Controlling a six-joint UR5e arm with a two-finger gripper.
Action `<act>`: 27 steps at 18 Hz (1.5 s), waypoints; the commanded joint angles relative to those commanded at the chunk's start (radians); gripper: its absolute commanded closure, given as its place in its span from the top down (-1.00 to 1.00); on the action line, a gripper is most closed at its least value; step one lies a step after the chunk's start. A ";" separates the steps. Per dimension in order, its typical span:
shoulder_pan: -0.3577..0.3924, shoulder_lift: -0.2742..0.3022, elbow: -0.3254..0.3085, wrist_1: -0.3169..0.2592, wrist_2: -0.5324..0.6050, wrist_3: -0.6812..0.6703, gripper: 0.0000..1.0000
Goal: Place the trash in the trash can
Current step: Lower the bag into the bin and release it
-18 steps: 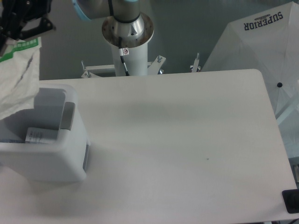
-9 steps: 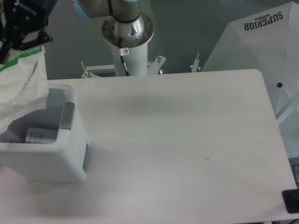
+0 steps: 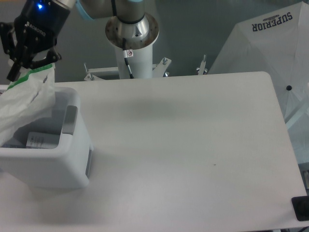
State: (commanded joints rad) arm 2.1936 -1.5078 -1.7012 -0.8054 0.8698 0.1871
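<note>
Holding item one, pouch (image 3: 24,101): limp, light, crinkly film; our gripper (image 3: 30,67) pinches its printed top edge, body draping over the trash can (image 3: 58,164) rim. Item two, small white box: lying inside the can. Surface: smooth white table (image 3: 193,145). Surroundings: arm pedestal (image 3: 133,48) behind, white umbrella (image 3: 275,58) alongside.

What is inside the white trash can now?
Inside the trash can lies a small white box with printing. The pouch, held by the gripper, hangs into it and hides the rest.
</note>
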 joint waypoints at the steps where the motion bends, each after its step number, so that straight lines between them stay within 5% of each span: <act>1: 0.002 -0.014 0.002 0.002 0.002 0.000 -1.00; 10: -0.002 -0.054 -0.017 -0.006 0.003 0.000 -0.83; 11: -0.002 -0.057 -0.018 -0.006 0.005 0.000 -0.54; 14: 0.000 -0.072 -0.017 -0.006 0.017 0.028 0.99; 22: 0.009 -0.077 0.080 0.005 0.294 0.052 1.00; 27: 0.041 -0.120 0.167 -0.021 0.520 0.268 1.00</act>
State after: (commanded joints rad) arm 2.2350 -1.6275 -1.5341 -0.8268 1.3895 0.4553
